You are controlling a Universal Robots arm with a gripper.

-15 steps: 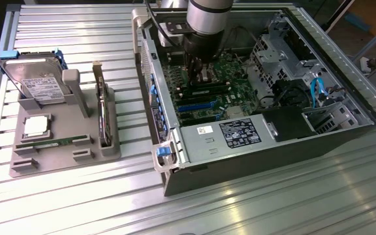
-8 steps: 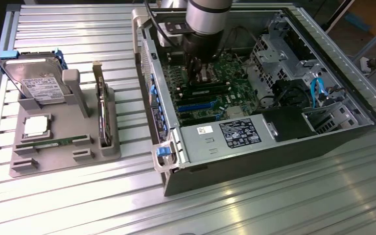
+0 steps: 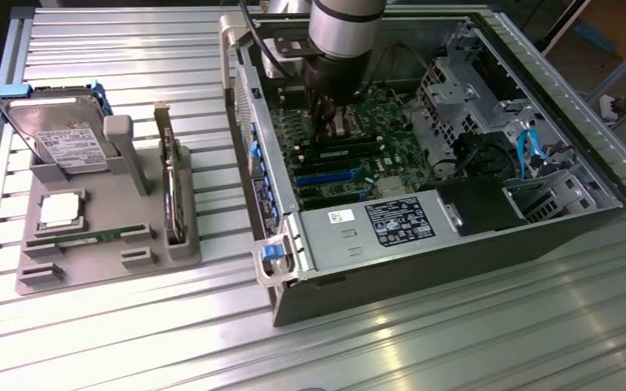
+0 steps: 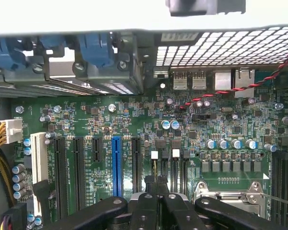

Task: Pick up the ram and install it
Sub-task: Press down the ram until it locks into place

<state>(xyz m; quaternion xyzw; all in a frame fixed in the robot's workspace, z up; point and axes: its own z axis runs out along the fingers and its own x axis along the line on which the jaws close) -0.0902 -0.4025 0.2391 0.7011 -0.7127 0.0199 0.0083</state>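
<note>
surface: ribbed aluminium table | lying on it — grey parts holder sitting toward the exterior view's left | open computer case resting to its right — the two standing apart

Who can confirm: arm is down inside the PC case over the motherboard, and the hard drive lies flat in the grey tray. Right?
Not quite. The hard drive does not lie flat: it stands on edge in a slot of the grey tray, as the exterior view shows. The rest holds: the arm is down inside the PC case over the motherboard.
</note>
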